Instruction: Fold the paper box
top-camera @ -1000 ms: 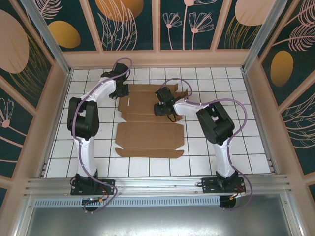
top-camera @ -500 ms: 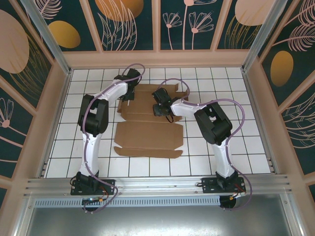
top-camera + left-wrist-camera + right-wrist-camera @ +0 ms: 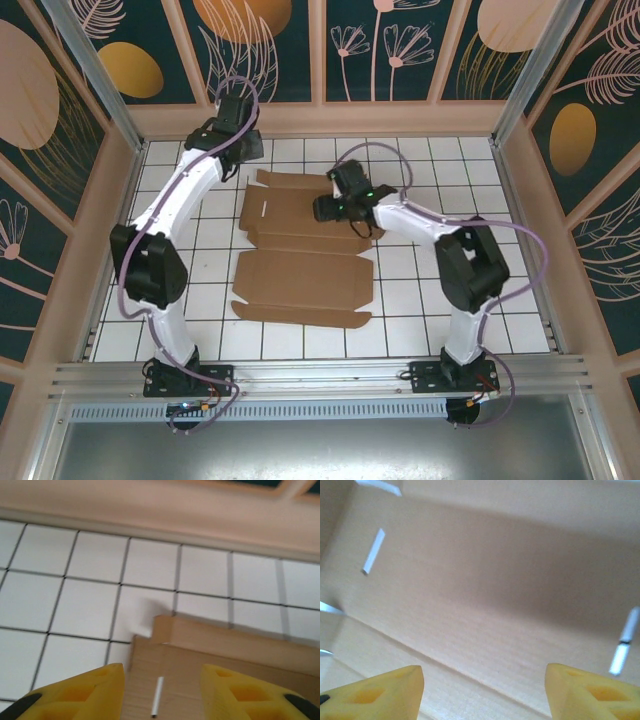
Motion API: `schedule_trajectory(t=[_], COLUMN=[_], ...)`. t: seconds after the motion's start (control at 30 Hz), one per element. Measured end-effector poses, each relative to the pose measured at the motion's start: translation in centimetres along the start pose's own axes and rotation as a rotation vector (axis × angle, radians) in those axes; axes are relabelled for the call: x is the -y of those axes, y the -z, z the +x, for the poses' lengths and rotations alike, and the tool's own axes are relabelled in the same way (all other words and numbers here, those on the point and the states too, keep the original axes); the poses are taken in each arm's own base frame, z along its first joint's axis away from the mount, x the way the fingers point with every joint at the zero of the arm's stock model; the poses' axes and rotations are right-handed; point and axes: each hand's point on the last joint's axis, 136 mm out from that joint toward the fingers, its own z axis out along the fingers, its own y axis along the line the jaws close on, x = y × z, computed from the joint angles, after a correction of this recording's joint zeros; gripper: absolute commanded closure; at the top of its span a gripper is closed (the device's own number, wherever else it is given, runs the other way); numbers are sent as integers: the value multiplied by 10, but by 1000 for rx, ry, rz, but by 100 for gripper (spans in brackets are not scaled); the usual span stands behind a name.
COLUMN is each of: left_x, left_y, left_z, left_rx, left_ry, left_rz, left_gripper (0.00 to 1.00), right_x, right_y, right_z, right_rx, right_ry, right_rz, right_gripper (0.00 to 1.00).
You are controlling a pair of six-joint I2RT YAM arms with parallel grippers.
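The paper box (image 3: 300, 275) is a brown cardboard sheet with flaps and slots, lying mostly flat on the white tiled floor. My left gripper (image 3: 243, 150) hangs open above its far left corner, close to the back wall. In the left wrist view the yellow fingers (image 3: 85, 692) stand apart over that corner of the paper box (image 3: 210, 660) with its narrow slot, holding nothing. My right gripper (image 3: 325, 210) hovers over the far panel, right of centre. Its view has the left gripper's counterpart, the right gripper (image 3: 482, 692), open just above the paper box (image 3: 485, 595).
The wooden back wall (image 3: 320, 120) runs just behind the left gripper. Side rails (image 3: 120, 200) border the tiled floor (image 3: 450, 300). The arm bases sit on the metal rail (image 3: 320, 375) at the near edge.
My left gripper let go of the sheet's far left edge, opened, and rose back toward the wall. My right gripper opened wider and rose over the far panel.
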Motion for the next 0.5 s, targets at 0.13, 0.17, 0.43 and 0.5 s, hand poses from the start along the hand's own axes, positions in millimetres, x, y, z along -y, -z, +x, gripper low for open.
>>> schedule_trajectory(t=[0.13,0.17,0.43,0.5], left_x=[22,25,38,36], left_y=[4,0,-34,-40], left_z=[30,46,205,220], left_rx=[-55,-88,-448,-480], left_ry=[69,86,251,279], left_rz=[162,188,288,285], left_gripper=[63,64,67,67], right_x=[34,46,121,129], right_y=[26,28,-7,-23], right_z=[-48,-57,-95,-91], right_rx=[118,133,100,55], right_ry=[-67,-85,-164,-174], right_rz=[15,29,139,145], right_gripper=[36,36,36,36])
